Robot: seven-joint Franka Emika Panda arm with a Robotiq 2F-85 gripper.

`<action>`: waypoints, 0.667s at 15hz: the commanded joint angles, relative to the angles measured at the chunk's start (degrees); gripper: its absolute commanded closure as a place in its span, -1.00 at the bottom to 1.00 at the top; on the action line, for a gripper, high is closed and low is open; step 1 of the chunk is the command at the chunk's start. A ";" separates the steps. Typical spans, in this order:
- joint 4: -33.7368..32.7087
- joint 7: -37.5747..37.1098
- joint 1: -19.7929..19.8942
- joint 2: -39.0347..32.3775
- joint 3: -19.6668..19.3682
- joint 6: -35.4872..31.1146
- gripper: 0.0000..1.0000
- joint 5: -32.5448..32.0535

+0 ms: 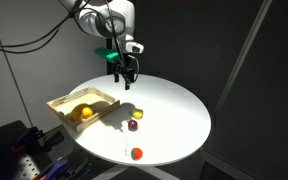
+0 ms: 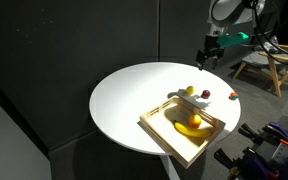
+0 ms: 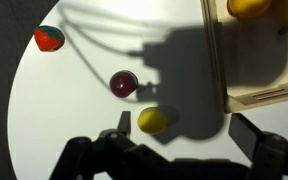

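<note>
tool [image 3: 184, 135] with jaws wide, holding nothing, its body cut off at the bottom of the wrist view, small yellow fruit [image 3: 152, 120] in shadow mid-surface, plum [image 3: 123, 83] just beside it, wooden tray [image 3: 254, 70] at round white surface [image 1: 179, 115] edge, banana [image 2: 189, 126] partly behind tray wall, dark curtained room

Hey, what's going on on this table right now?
The robot's gripper hangs open above the round table, holding nothing. In the wrist view a lemon lies nearest to it, a plum is close by, and a red fruit sits farther off. A wooden tray at the table's edge holds yellow fruit.
</note>
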State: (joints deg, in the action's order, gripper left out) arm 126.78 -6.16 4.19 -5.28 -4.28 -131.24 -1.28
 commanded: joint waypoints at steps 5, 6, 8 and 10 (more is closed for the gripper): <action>-1.03 3.22 1.94 -3.74 -1.80 -4.02 -1.00 0.61; -1.10 3.19 2.05 -4.57 -1.92 -4.56 -1.00 0.48; -1.31 3.11 2.23 -6.35 -2.13 -5.70 -1.00 0.28; -1.53 3.19 2.32 -8.13 -2.31 -6.79 -1.00 0.23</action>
State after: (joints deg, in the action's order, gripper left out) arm 126.77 -4.40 6.02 -10.72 -6.34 -136.79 -1.28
